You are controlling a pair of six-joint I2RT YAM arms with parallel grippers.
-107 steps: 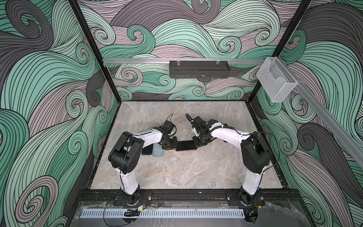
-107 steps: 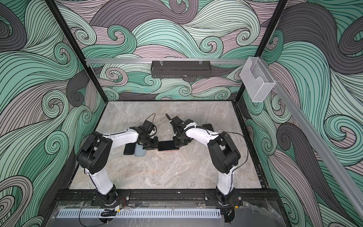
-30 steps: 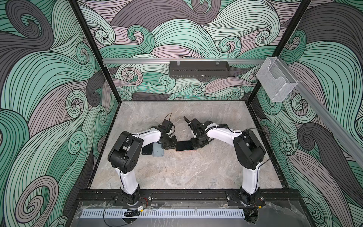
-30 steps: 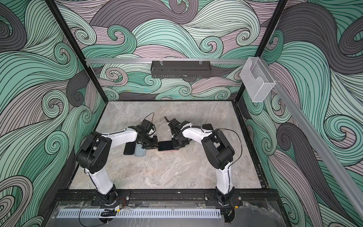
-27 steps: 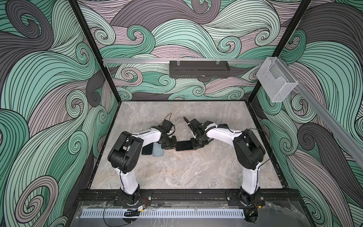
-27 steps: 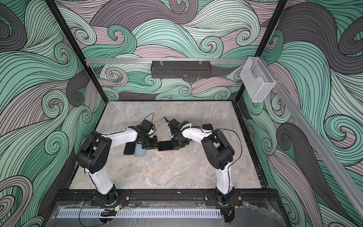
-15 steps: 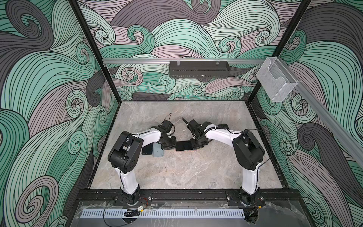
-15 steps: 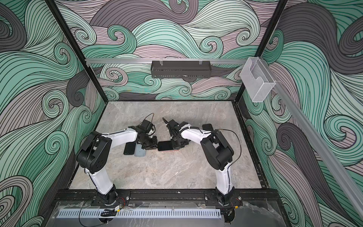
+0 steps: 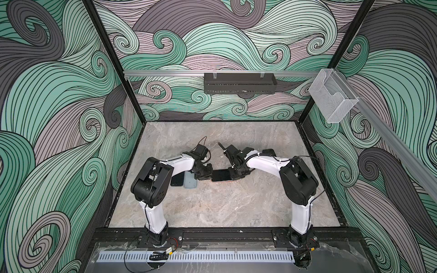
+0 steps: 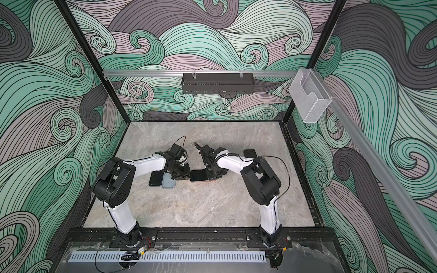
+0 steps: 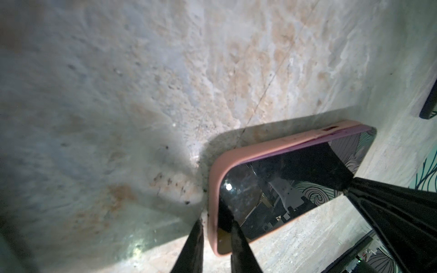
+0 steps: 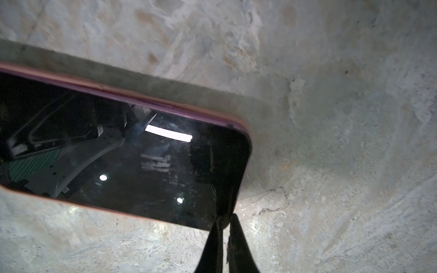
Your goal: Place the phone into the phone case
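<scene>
A black-screened phone lies flat at the table's middle inside a pink phone case. My left gripper is at its left end. In the left wrist view this gripper is partly open astride the case rim, one finger outside it and one on the screen. My right gripper is at the right end. In the right wrist view it is shut, tips resting on the phone's corner by the pink rim.
A second dark phone and a grey-blue case lie side by side under my left forearm. A small black object sits behind my right arm. A clear box hangs on the right rail.
My right wrist has crept slightly left over the phone's right end. The left gripper, the phone and the pink case have stayed where they were.
</scene>
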